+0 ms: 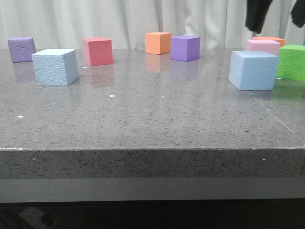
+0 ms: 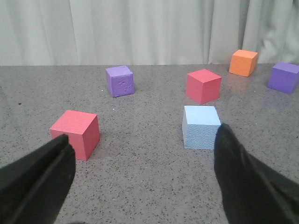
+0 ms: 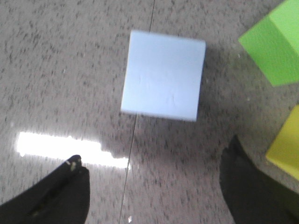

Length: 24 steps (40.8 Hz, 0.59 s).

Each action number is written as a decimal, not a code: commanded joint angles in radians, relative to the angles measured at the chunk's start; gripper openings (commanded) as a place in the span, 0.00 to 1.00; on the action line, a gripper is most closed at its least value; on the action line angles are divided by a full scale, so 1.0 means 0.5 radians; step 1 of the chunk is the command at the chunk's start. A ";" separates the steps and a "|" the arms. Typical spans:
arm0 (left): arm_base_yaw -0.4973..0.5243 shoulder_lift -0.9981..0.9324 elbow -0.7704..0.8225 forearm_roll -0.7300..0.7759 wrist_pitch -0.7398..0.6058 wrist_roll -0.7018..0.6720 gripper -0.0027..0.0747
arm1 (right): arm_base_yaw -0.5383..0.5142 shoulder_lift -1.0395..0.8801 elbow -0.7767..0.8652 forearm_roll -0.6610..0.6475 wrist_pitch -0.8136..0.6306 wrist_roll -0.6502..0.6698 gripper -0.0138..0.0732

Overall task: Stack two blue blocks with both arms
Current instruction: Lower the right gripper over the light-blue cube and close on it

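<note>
One pale blue block (image 1: 55, 67) sits at the left of the grey table; it also shows in the left wrist view (image 2: 201, 126). The other blue block (image 1: 252, 70) sits at the right and shows from above in the right wrist view (image 3: 163, 74). My left gripper (image 2: 142, 140) is open and empty, short of the left block, which lies just beyond its right finger; it does not show in the front view. My right gripper (image 3: 154, 158) is open and empty, high above the right block; its dark fingers (image 1: 257, 13) show at the top of the front view.
A red cube (image 1: 97, 51), an orange cube (image 1: 158, 43) and purple cubes (image 1: 185, 47) (image 1: 21, 49) stand along the back. A pink cube (image 1: 262, 46), a second orange cube (image 1: 269, 40) and a green cube (image 1: 291, 62) crowd the right block. Another red cube (image 2: 75, 134) lies near my left finger. A yellow cube (image 3: 284, 147) is beside the right finger.
</note>
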 commanded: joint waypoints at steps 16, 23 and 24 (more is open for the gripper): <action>-0.001 0.032 -0.055 -0.001 -0.161 -0.005 0.80 | -0.101 0.345 -0.339 -0.026 -0.144 0.165 0.83; -0.001 0.032 -0.055 -0.001 -0.161 -0.005 0.80 | -0.133 0.446 -0.339 0.051 -0.197 0.179 0.83; -0.001 0.032 -0.055 -0.001 -0.163 -0.005 0.81 | -0.135 0.458 -0.339 0.069 -0.202 0.179 0.83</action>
